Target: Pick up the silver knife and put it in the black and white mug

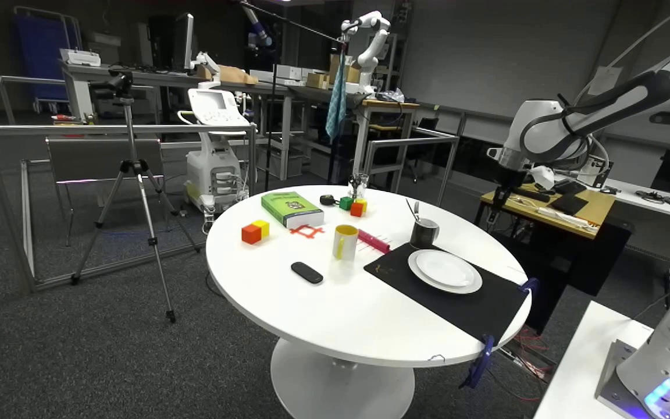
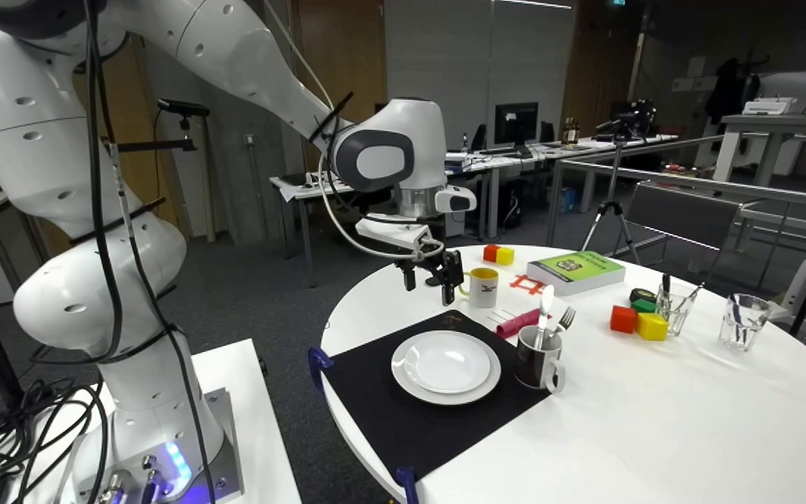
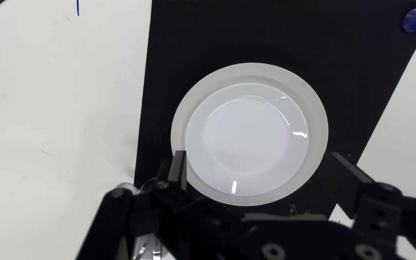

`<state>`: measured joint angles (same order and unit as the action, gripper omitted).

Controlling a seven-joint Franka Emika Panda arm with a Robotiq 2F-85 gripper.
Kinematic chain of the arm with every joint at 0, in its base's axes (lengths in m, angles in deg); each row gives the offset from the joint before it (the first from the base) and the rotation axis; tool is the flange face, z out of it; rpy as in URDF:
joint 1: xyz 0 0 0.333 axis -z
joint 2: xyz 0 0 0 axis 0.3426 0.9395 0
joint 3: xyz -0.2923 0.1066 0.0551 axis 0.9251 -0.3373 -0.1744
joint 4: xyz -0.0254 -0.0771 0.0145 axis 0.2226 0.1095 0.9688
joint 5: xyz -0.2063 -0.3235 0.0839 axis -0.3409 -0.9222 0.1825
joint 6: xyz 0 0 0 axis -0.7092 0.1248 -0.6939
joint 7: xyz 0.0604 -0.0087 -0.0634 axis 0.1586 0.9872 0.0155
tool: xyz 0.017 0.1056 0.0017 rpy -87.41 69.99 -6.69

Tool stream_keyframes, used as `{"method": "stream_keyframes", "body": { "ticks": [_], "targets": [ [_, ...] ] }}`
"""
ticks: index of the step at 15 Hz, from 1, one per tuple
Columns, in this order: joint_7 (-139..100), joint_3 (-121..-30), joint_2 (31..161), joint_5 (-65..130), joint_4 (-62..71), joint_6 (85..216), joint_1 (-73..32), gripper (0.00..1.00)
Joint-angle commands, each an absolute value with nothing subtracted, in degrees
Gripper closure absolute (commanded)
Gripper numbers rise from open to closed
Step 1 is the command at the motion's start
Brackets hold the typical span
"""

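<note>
The black and white mug (image 2: 534,364) stands upright by the edge of the black mat, beside the white plates; it also shows in an exterior view (image 1: 423,234). The silver knife (image 2: 545,308) stands in this mug with its upper part above the rim, beside a fork (image 2: 567,319). In the wrist view, the mug's handle (image 3: 125,186) shows at lower left, and the rest is mostly hidden behind a finger. My gripper (image 2: 431,283) is open and empty, well above the table and to the side of the mug. In the wrist view its fingers (image 3: 256,155) are wide apart over the plate.
Two stacked white plates (image 2: 483,383) lie on the black mat (image 2: 389,420), which is held by blue clamps (image 2: 317,365). Nearby are a yellow-and-white mug (image 2: 483,287), a pink roll (image 2: 518,323), a green book (image 2: 574,269), coloured cubes (image 2: 623,319), glasses (image 2: 744,322) and a black remote (image 1: 307,272).
</note>
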<state>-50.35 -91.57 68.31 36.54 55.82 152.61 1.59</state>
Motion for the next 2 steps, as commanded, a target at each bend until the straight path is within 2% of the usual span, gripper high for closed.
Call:
{"method": "stream_keyframes", "body": {
  "ticks": [1,2],
  "targets": [
    [-48.75,-84.56,68.6,34.4,55.78,152.55,-5.43,0.0],
    [-48.75,-84.56,68.6,34.4,55.78,152.55,-5.43,0.0]
  ]
}}
